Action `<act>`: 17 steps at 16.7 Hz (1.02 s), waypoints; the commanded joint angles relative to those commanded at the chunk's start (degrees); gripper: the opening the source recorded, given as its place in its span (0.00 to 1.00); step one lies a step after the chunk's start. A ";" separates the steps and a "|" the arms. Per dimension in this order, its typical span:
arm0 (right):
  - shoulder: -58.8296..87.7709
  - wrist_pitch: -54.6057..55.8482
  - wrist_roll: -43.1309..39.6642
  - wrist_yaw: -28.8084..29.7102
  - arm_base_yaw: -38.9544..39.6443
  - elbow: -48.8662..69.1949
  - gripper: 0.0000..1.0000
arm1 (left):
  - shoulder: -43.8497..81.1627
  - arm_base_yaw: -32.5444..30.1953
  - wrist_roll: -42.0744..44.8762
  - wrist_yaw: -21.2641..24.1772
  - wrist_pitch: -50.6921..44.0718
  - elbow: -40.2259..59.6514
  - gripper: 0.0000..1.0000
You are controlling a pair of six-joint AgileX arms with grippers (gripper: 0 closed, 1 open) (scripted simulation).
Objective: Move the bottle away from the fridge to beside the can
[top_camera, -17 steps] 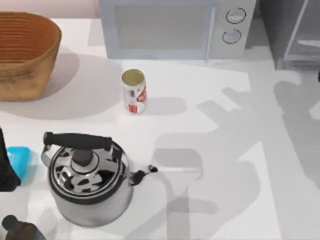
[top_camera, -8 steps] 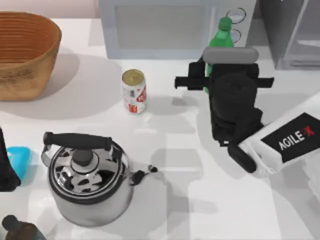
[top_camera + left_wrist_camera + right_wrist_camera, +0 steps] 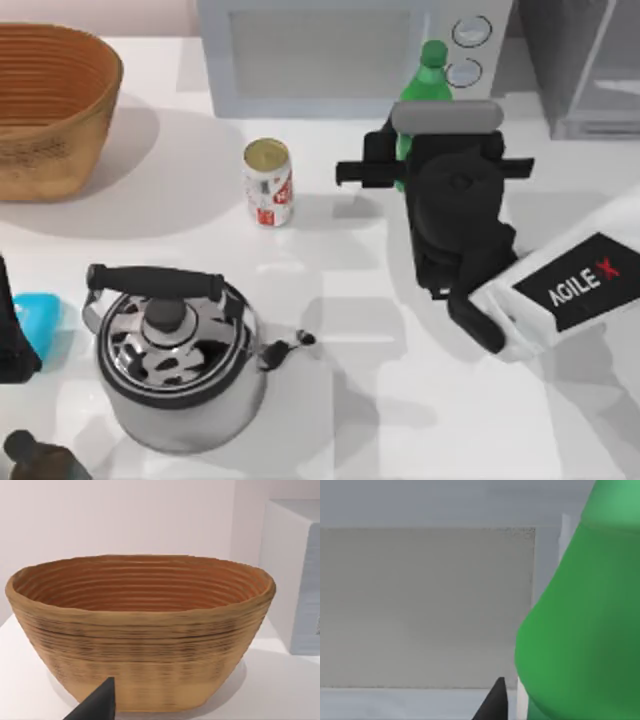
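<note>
**Green bottle in right gripper, in front of microwave**

The bottle [image 3: 424, 84] is green translucent plastic with a green screw cap, upright, upper centre-right of the top view, just in front of the microwave [image 3: 330, 55] near its two knobs. Its lower body is hidden under the right gripper [image 3: 412, 165]; in the right wrist view the bottle [image 3: 585, 630] looms close beside one dark fingertip, and whether the fingers are clamped on it I cannot tell. The can [image 3: 268, 182], white and red with a dull gold top, stands to its left, well apart. The fridge [image 3: 590, 60] sits at upper right. The table [image 3: 400, 400] is white, with a steel kettle [image 3: 175, 360] at lower left and a wicker basket [image 3: 50, 105] at upper left. The left gripper [image 3: 97, 707] faces the basket [image 3: 140, 630]; its opening cannot be told.
</note>
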 joint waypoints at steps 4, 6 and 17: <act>0.03 0.03 -0.02 0.01 0.03 0.04 0.08 | 0.00 0.00 0.00 0.00 0.00 0.00 1.00; 0.03 0.03 -0.02 0.01 0.03 0.04 0.23 | 0.00 0.00 0.00 0.00 0.00 0.00 1.00; 0.03 0.03 -0.02 0.01 0.03 0.04 1.00 | 0.00 0.00 0.00 0.00 0.00 0.00 1.00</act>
